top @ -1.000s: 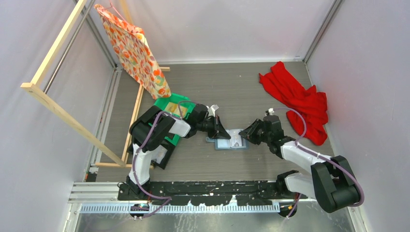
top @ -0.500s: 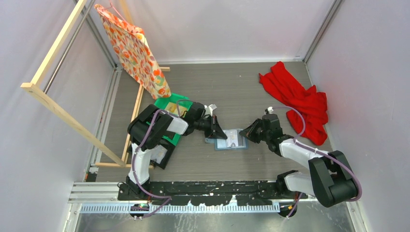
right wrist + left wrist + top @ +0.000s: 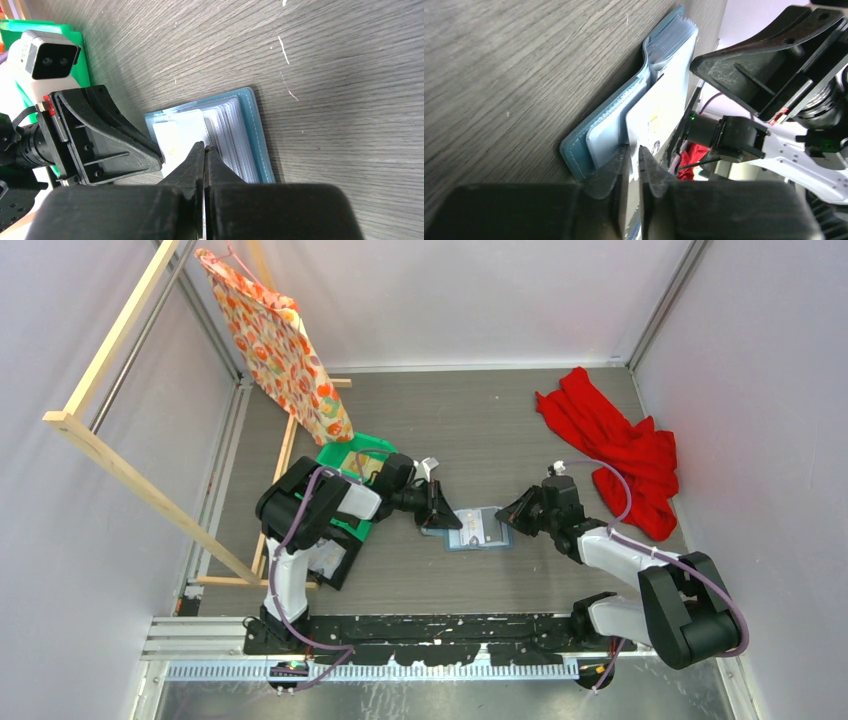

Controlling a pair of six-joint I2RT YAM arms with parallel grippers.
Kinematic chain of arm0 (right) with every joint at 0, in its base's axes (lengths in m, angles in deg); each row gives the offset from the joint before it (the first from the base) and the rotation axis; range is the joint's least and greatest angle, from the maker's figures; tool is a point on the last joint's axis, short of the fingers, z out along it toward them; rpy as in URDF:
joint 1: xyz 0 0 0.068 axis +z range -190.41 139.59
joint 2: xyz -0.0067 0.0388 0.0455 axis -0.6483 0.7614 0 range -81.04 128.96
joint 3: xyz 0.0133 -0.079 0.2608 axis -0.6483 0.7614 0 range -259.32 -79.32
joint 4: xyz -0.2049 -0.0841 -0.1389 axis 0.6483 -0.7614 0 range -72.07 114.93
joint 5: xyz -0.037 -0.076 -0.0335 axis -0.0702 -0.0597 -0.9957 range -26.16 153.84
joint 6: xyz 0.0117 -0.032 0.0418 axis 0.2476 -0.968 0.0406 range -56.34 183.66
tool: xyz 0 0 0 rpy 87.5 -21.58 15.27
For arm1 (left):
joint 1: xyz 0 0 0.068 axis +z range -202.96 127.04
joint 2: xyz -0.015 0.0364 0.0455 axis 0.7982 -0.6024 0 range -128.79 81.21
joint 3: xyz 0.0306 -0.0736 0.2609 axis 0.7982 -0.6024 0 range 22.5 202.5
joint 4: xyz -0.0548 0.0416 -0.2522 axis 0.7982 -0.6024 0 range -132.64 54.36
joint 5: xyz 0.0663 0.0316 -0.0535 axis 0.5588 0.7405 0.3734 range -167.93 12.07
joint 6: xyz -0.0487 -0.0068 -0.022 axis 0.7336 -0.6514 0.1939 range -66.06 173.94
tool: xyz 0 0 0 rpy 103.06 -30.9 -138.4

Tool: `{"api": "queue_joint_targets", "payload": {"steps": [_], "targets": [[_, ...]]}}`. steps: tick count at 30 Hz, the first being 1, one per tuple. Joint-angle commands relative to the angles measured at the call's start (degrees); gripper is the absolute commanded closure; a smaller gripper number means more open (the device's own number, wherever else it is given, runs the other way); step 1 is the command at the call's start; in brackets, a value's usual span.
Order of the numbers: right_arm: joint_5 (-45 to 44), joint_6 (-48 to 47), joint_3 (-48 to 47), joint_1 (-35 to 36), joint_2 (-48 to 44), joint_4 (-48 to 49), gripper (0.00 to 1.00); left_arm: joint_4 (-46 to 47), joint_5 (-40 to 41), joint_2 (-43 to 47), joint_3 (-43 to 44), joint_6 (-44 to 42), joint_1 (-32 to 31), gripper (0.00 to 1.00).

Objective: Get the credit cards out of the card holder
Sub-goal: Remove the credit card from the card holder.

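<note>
Both arms reach low and forward over the table (image 3: 500,420), forearms nearly level and wrists turned inward, so the grippers face each other across the card holder (image 3: 482,546). The holder lies open and flat near the table's middle.

The left gripper (image 3: 444,518) comes in from the holder's 9 o'clock. Its wrist view shows the fingers slightly open at the near edge of a pale credit card (image 3: 664,95), which lies over the holder's 9 o'clock half. The right gripper (image 3: 507,522) comes in from 3 o'clock with its fingers pressed together, tips down where the card meets the clear sleeves (image 3: 227,135). Whether they nip anything cannot be told.

The holder is soft blue-teal with pale stitching and rounded corners. The sleeves are thin, glossy and fanned, and the card is stiff, whitish and faintly printed. The tabletop is grey wood-grain. A green bin (image 3: 345,455) sits at the holder's 9 o'clock and a crumpled red cloth (image 3: 620,450) at 2 o'clock.
</note>
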Motion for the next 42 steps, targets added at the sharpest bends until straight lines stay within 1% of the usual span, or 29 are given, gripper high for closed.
{"api": "queue_joint_targets", "payload": {"steps": [1,2,3,5,8,11,15,20,23,25,29,33,42], "targets": [[-3.93,-2.24,1.68,0.43,1.17,-7.7,0.99,2.98,-0.34,0.7,-0.83,1.5,0.38,0.8],[-3.93,-2.24,1.68,0.43,1.27,-7.63,0.99,3.43,-0.44,0.64,-0.92,1.73,0.38,0.77],[-3.88,-2.18,1.68,0.43,1.28,-7.65,0.99,3.74,-0.45,0.7,-1.06,1.9,0.37,0.72],[-3.82,-2.24,1.68,0.38,1.36,-7.61,0.99,3.79,-0.5,0.72,-1.25,2.01,0.39,0.68],[-3.76,-2.24,1.68,0.36,1.45,-7.52,0.99,3.99,-0.5,0.57,-1.36,2.21,0.38,0.66],[-3.84,-2.23,1.68,0.39,1.38,-7.44,0.99,5.6,-0.36,0.08,-1.68,3.13,0.41,0.66],[-3.6,-2.13,1.77,0.38,1.2,-7.35,0.99,10.76,-1.07,-2.12,-2.0,5.66,0.32,0.64],[-3.4,-2.07,1.9,0.37,1.01,-7.26,0.99,14.57,-0.64,-3.36,-2.7,7.52,0.17,0.64],[-3.4,-1.98,1.94,0.41,0.93,-7.26,0.99,14.41,0.73,-2.48,-3.44,6.68,0.0,0.61],[-3.4,-1.97,1.94,0.35,0.92,-7.26,0.99,14.39,0.99,-2.4,-3.56,6.74,-0.15,0.61],[-3.29,-2.07,1.86,0.41,1.2,-7.34,0.99,15.17,1.39,-2.52,-3.22,6.99,-0.15,0.62],[-3.31,-2.06,1.86,0.38,1.06,-7.43,0.99,19.4,0.61,-3.46,-2.5,9.67,-0.23,0.64],[-3.6,-2.02,1.9,0.41,1.02,-7.48,0.99,21.08,1.62,-4.13,-3.08,10.73,-0.67,0.65]]}}
